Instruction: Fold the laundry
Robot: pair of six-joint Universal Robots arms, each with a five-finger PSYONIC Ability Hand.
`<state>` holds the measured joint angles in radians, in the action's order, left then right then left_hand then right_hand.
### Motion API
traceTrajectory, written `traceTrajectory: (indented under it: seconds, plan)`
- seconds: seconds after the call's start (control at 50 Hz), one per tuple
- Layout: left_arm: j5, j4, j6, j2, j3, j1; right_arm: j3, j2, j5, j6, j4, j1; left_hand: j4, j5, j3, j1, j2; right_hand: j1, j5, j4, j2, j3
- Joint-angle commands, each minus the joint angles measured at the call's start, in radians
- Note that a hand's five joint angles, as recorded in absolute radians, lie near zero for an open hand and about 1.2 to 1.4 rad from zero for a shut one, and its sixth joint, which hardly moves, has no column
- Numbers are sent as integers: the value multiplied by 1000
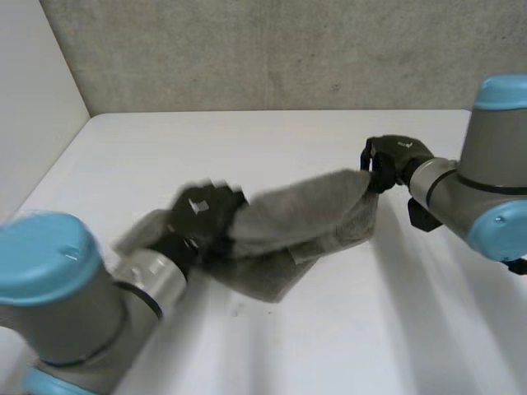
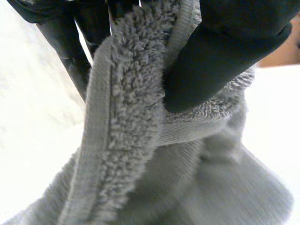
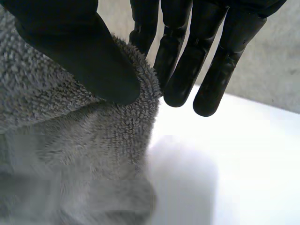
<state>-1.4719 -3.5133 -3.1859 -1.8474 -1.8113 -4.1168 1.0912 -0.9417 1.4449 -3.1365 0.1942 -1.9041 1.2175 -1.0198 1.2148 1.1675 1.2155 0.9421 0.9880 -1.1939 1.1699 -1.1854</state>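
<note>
Towel (image 1: 305,220) mid-frame: judged soft, light, limp; grip at hems | left hand (image 1: 202,216) clamped on hem | right hand (image 1: 394,161) clamped on edge

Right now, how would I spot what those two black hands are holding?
Start at the white table and look to its middle. A grey towel stretches there, pinched by the left hand at one end and the right hand at the other. It is the only soft, fluffy thing, against hard black hands and the white table.
</note>
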Motion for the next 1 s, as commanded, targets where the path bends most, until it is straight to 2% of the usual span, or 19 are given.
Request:
traceTrajectory:
  seconds: [0.02, 0.04, 0.08, 0.1, 0.12, 0.14, 0.18, 0.22, 0.36, 0.4, 0.44, 0.54, 0.66, 0.72, 1.0]
  plan:
    - [2, 8, 9, -125, 4, 50, -18, 35, 103, 99, 2, -50, 179, -202, 182, 229, 181, -138, -358, 390, -366, 381]
    - [2, 8, 9, -125, 4, 50, -17, 35, 103, 99, 2, -50, 179, -202, 182, 229, 181, -141, -361, 393, -368, 384]
    - [1, 11, 8, -118, 10, 65, 19, -26, 118, 99, 2, -56, -332, 309, -329, -282, -330, -544, -765, 796, -772, 788]
    - [1, 11, 7, -118, 10, 66, 19, -26, 118, 99, 2, -56, -335, 311, -332, -285, -333, -546, -766, 798, -774, 789]
    - [-2, 14, 4, -104, 16, 69, 51, -69, 123, 102, -4, -56, -483, 460, -480, -433, -481, -653, -874, 905, -881, 897]
    - [-2, 14, 4, -104, 17, 69, 52, -69, 123, 102, -4, -56, -484, 461, -482, -434, -482, -655, -875, 906, -882, 898]
    - [-4, 27, 3, -52, 17, 61, 117, -168, 124, 107, -10, -56, -735, 712, -733, -685, -733, -745, -966, 997, -973, 989]
    - [-4, 39, 3, -27, 14, 56, 149, -216, 126, 107, -12, -58, -809, 786, -807, -760, -807, -746, -966, 997, -973, 989]
    - [-4, 152, -2, 77, 1, 13, 297, -399, 121, 107, -19, -75, -919, 896, -916, -869, -917, -693, -913, 945, -920, 936]
    - [-4, 191, -2, 100, 0, 3, 358, -477, 120, 96, -21, -114, -922, 899, -919, -872, -920, -646, -866, 898, -874, 889]
    - [7, 256, 0, 148, -14, -26, 386, -498, 121, 95, -25, -142, -963, 939, -960, -913, -961, -646, -866, 898, -873, 889]
    - [8, 290, 0, 201, -42, -80, 450, -526, 127, 76, -47, -239, -972, 949, -969, -922, -970, -646, -866, 898, -873, 889]
    - [10, 290, 3, 212, -86, -158, 499, -509, 127, -71, -51, -302, -957, 934, -954, -907, -955, -649, -869, 900, -876, 892]
    - [12, 290, 3, 212, -94, -169, 513, -479, 126, -118, -51, -309, -957, 934, -954, -907, -955, -649, -869, 900, -876, 892]
    - [13, 269, 9, 198, -118, -273, 430, -266, 157, -228, -73, -406, -951, 928, -948, -901, -949, -634, -854, 886, -862, 877]
